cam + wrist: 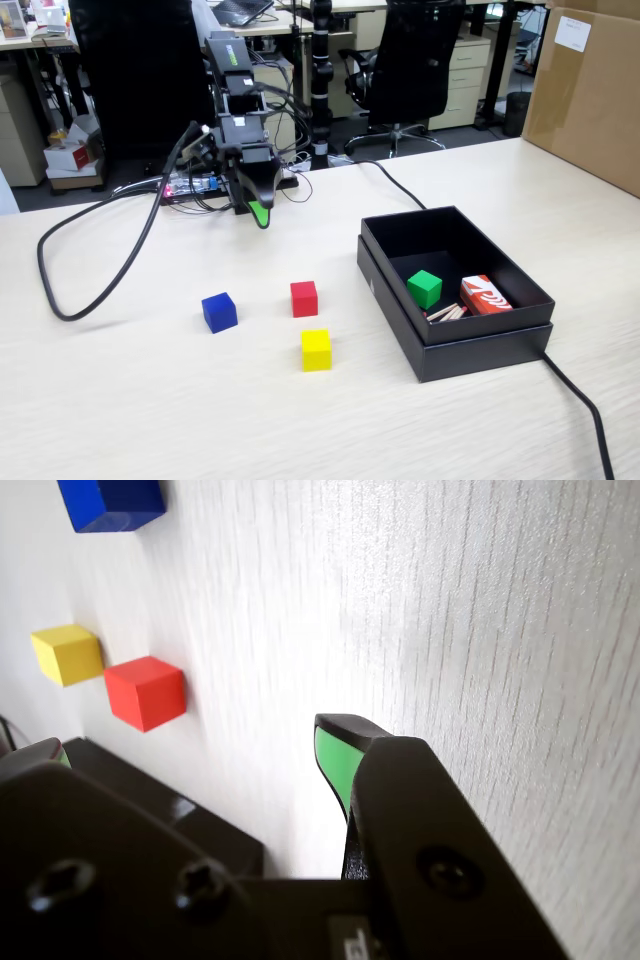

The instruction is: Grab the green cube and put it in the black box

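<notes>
Claw: your gripper (261,214) hung tip-down over the far side of the table (120,400), near the arm's base; in the wrist view (190,748) its two green-padded tips stood well apart, so it was wide and held nothing.
Task's thing: the green cube (424,288) already lay on the floor of the black box (470,350), clear of the walls, just beside a small orange-and-white carton (485,295) and some thin sticks (446,312).
Deciding relation: cube and box lay well to the right of, and nearer the camera than, your claw in the fixed view.
Judgement: the placing looked done.
Nearby: red cube, yellow cube (316,350) sat between, blue cube left of the claw, all apart from one another.
Edges: the box's stepped rim stood above the cube.
Open room: bare tabletop below the claw.
</notes>
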Action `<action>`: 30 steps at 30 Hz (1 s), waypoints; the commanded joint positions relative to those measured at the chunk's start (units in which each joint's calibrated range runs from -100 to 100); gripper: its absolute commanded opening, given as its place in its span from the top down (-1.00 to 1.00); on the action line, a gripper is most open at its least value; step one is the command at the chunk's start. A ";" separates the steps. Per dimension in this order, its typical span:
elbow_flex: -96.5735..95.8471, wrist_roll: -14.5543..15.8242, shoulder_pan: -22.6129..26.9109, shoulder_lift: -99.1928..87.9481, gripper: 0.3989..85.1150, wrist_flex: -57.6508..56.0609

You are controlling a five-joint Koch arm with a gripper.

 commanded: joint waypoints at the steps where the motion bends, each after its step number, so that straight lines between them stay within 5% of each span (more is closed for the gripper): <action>1: -1.30 0.00 -0.54 -1.55 -0.15 9.53; 15: -24.78 -0.24 -0.98 -1.55 -0.15 34.84; 30: -29.13 -0.78 0.59 -0.18 -0.16 31.90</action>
